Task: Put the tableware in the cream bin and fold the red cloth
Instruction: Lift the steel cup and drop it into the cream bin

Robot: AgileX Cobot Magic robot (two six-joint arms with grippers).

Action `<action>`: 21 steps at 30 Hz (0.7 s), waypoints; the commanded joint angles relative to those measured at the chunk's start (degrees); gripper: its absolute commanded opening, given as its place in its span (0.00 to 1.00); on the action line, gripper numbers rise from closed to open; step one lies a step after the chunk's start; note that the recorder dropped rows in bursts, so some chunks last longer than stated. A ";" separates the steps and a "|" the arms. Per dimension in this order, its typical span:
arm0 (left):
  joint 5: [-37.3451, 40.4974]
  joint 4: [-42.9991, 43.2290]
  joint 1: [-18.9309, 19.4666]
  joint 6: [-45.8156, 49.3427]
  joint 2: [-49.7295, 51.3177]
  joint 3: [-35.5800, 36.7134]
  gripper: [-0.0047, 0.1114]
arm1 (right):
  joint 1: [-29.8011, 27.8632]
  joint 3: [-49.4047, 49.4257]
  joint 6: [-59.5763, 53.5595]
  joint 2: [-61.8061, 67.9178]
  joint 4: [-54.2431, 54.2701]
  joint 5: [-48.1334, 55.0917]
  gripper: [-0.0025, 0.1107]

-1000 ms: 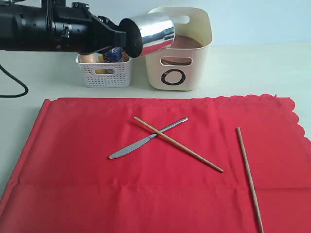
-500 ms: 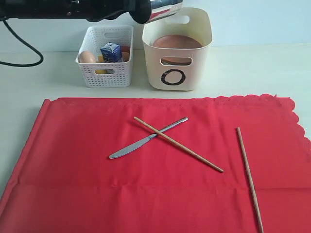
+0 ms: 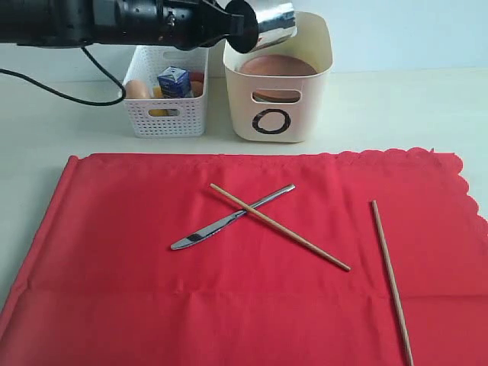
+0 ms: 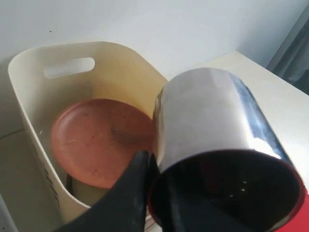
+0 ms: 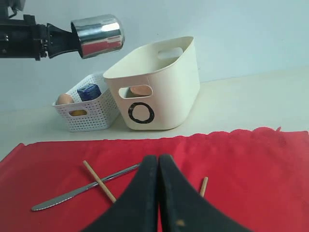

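My left gripper (image 3: pixel 242 23) is shut on the rim of the shiny steel cup (image 3: pixel 274 18), one finger (image 4: pixel 133 188) outside the wall and one inside. It holds the cup tilted above the cream bin (image 3: pixel 278 114). A round brown plate (image 4: pixel 99 140) leans inside the bin. The red cloth (image 3: pixel 114 267) lies spread flat. On it rest a small knife (image 3: pixel 229 219) crossed by one chopstick (image 3: pixel 278 226), with another chopstick (image 3: pixel 391 278) to the right. My right gripper (image 5: pixel 158 160) is shut and empty, high over the cloth's near part, and is out of the exterior view.
A white perforated basket (image 3: pixel 164 114) with an egg (image 3: pixel 137 89) and a milk carton (image 3: pixel 174 81) stands left of the cream bin. The left arm's black cable (image 3: pixel 69 95) trails over the table behind the cloth.
The left arm has carried the cup back and to the right, from in front of the basket to above the cream bin. The cloth, knife and chopsticks have not moved.
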 commanded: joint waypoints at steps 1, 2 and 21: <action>-1.00 -1.03 0.03 -0.20 4.67 -4.72 0.04 | -0.01 0.27 -0.36 -0.39 -0.16 -0.32 0.02; -1.69 -1.03 0.03 -0.20 5.70 -5.73 0.04 | -0.01 0.27 -0.36 -0.39 -0.16 -0.32 0.02; 1.14 -1.03 -0.19 -0.42 10.14 -10.38 0.67 | -0.01 0.27 -0.36 -0.39 -0.16 -0.32 0.02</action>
